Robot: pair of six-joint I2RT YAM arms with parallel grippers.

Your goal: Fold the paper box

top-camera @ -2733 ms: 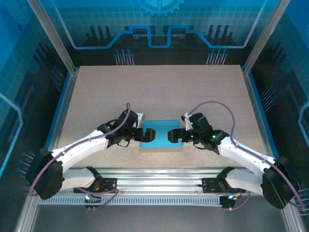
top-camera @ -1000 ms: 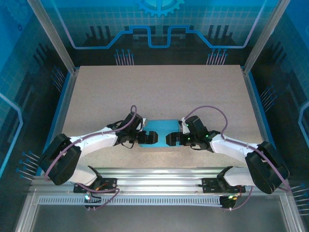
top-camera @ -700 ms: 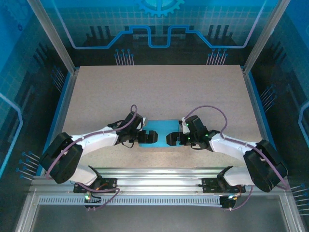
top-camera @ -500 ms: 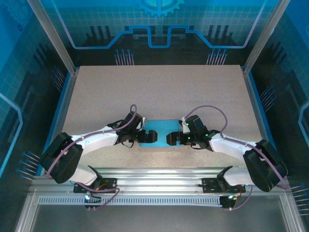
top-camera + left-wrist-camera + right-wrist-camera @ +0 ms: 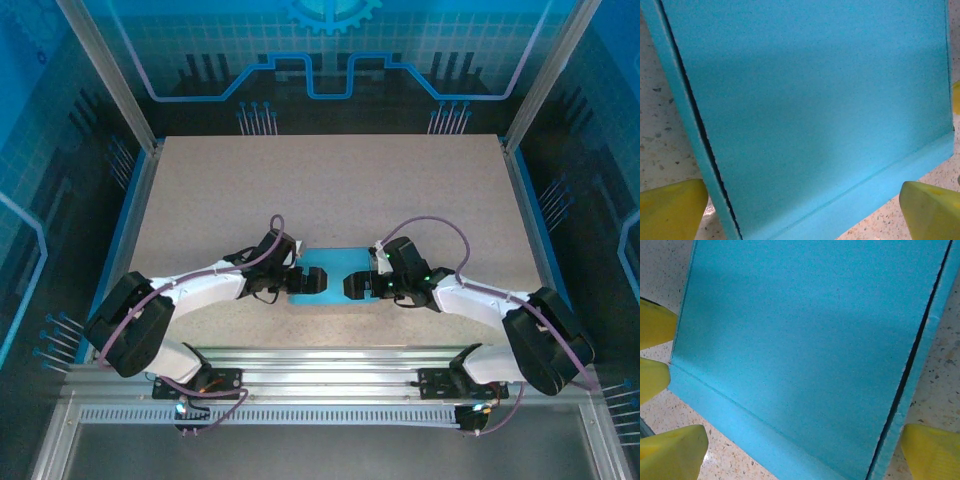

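Paper box lies flat (blue side up) between the left gripper and right gripper, both spread wide

— What is lying on the table?
— A blue paper box is lying flat on its speckled beige top, near the front edge and about midway across.
— How is it sitting?
— Its blue side is facing up, with a dark seam showing along one edge.
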